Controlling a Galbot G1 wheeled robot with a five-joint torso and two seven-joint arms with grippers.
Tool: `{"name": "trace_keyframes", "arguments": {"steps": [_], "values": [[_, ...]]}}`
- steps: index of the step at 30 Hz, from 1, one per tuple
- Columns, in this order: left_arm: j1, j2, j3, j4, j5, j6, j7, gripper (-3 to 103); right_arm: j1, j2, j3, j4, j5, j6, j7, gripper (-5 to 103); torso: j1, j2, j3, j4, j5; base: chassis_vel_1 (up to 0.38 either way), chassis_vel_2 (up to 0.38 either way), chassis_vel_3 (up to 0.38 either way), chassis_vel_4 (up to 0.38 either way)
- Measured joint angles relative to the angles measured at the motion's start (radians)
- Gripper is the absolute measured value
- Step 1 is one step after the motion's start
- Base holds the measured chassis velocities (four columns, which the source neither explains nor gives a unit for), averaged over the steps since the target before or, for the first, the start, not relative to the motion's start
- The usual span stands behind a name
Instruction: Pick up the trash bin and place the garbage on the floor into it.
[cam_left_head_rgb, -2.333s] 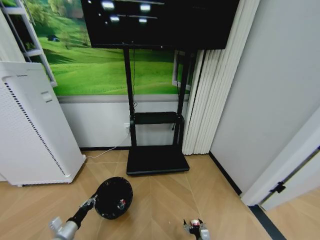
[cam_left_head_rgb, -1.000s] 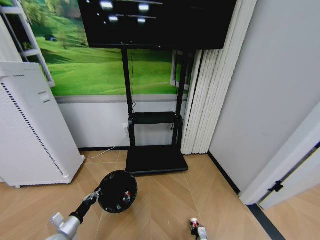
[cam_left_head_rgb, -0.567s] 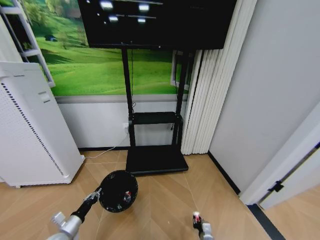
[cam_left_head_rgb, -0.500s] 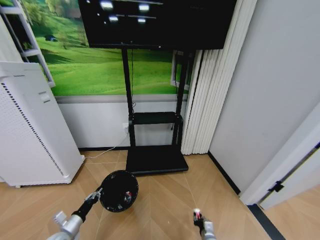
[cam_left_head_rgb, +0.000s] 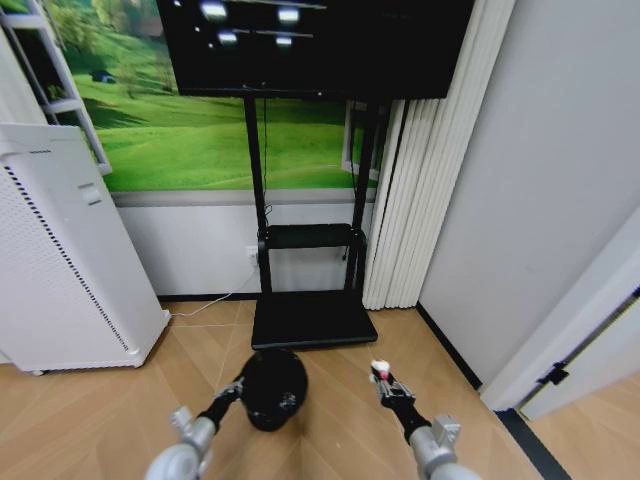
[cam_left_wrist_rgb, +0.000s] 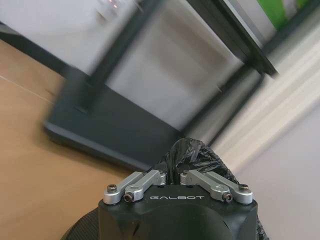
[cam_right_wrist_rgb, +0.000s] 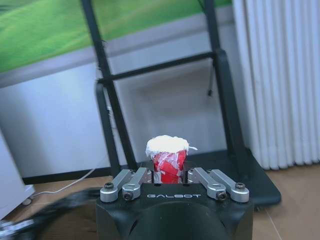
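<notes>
- The trash bin (cam_left_head_rgb: 273, 389) sits low in the frame, just left of centre in the head view, a black mesh wastebasket held up off the wooden floor (cam_left_head_rgb: 340, 400) by the left gripper (cam_left_head_rgb: 236, 388), whose fingers are clamped on its near-left rim.
- In the left wrist view that same grip shows as the fingers (cam_left_wrist_rgb: 144, 181) drawn together on a fold of the black bin liner (cam_left_wrist_rgb: 192, 157) at the rim.
- The right gripper (cam_left_head_rgb: 383, 380) is low and right of centre in the head view, with its fingers closed on a red-and-white can-like piece of garbage (cam_left_head_rgb: 379, 370).
- In the right wrist view the piece (cam_right_wrist_rgb: 168, 159) stands upright between the fingers (cam_right_wrist_rgb: 134, 181), long axis roughly vertical, white top uppermost.
- The relation that matters: the held piece lies to the right of the bin's mouth, near it but clearly apart, at about the same height in the frame.
- My reading is that the right arm must carry the piece leftward over the open mouth before letting go, or the left arm must bring the bin under it.
- The black stand base (cam_left_head_rgb: 313, 320) lies on the floor just beyond both.
</notes>
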Motion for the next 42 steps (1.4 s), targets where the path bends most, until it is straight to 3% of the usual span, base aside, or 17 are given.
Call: {"name": "trace_keyframes", "arguments": {"steps": [3, 8, 18, 21, 23, 24, 27, 30, 32, 33, 35, 40, 42], "values": [[-0.098, 0.007, 0.134, 0.021, -0.025, 0.013, 0.016, 7, -0.053, 0.005, -0.024, 0.004, -0.099, 0.079, -0.081, 27, 0.0, 0.0, 0.0, 0.0003, 0.0, 0.0, 0.0, 0.0, 0.0], [-0.151, 0.014, 0.214, 0.026, -0.03, 0.036, 0.069, 7, -0.064, 0.013, -0.06, -0.024, -0.171, 0.109, -0.113, 27, 0.0, 0.0, 0.0, 0.0007, 0.0, 0.0, 0.0, 0.0, 0.0], [-0.126, 0.027, 0.219, -0.019, -0.023, 0.06, 0.13, 7, -0.029, 0.015, -0.111, -0.108, -0.211, 0.113, -0.116, 25, 0.0, 0.0, 0.0, 0.0008, 0.0, 0.0, 0.0, 0.0, 0.0], [-0.106, 0.032, 0.203, -0.03, -0.015, 0.06, 0.132, 7, -0.018, 0.012, -0.118, -0.114, -0.211, 0.113, -0.112, 41, 0.0, 0.0, 0.0, 0.0008, -0.0001, 0.0, 0.0, 0.0, 0.0], [-0.101, 0.032, 0.199, -0.033, -0.011, 0.06, 0.132, 7, -0.018, 0.012, -0.119, -0.116, -0.211, 0.113, -0.109, 41, 0.0, 0.0, 0.0, 0.0009, -0.0001, 0.0, 0.0, 0.0, 0.0], [-0.094, 0.031, 0.191, -0.039, -0.006, 0.06, 0.132, 7, -0.019, 0.015, -0.121, -0.117, -0.212, 0.113, -0.105, 52, 0.0, 0.0, 0.0, 0.0008, -0.0002, 0.0, 0.0, 0.0, 0.0], [-0.085, 0.028, 0.18, -0.048, -0.002, 0.059, 0.126, 7, -0.026, 0.018, -0.121, -0.116, -0.214, 0.114, -0.103, 57, 0.0, 0.0, 0.0, 0.0007, -0.0001, 0.0, 0.0, 0.0, 0.0], [-0.043, 0.031, 0.136, -0.083, 0.023, 0.06, 0.107, 7, -0.045, 0.024, -0.12, -0.102, -0.219, 0.13, -0.1, 73, 0.0, 0.0, 0.0, 0.0005, -0.0003, 0.0, 0.0, 0.0, 0.0], [-0.029, 0.032, 0.119, -0.093, 0.032, 0.06, 0.099, 7, -0.049, 0.027, -0.118, -0.097, -0.218, 0.138, -0.093, 73, 0.0, 0.0, 0.0, 0.0005, -0.0003, 0.0, 0.0, 0.0, 0.0], [-0.018, 0.034, 0.104, -0.101, 0.041, 0.06, 0.09, 7, -0.051, 0.03, -0.116, -0.093, -0.216, 0.142, -0.086, 79, 0.0, 0.0, 0.0, 0.0006, -0.0003, 0.0, 0.0, 0.0, 0.0], [0.05, 0.041, -0.008, -0.165, 0.068, 0.056, 0.019, 7, -0.056, 0.054, -0.08, -0.055, -0.181, 0.152, -0.042, 90, 0.0, 0.0, 0.0, 0.0006, -0.0004, 0.0, 0.0, 0.0, 0.0], [0.106, 0.06, -0.123, -0.247, 0.069, 0.053, -0.04, 7, -0.061, 0.079, -0.01, -0.023, -0.158, 0.157, 0.009, 100, 0.0, 0.0, 0.0, 0.0013, 0.0001, 0.0, 0.0, 0.0, 0.0], [0.163, 0.073, -0.229, -0.314, 0.061, 0.07, -0.072, 7, -0.073, 0.099, 0.051, 0.003, -0.155, 0.153, 0.048, 100, 0.0, 0.0, 0.0, -0.0008, -0.0007, 0.0, 0.0, 0.0, 0.0]]}}
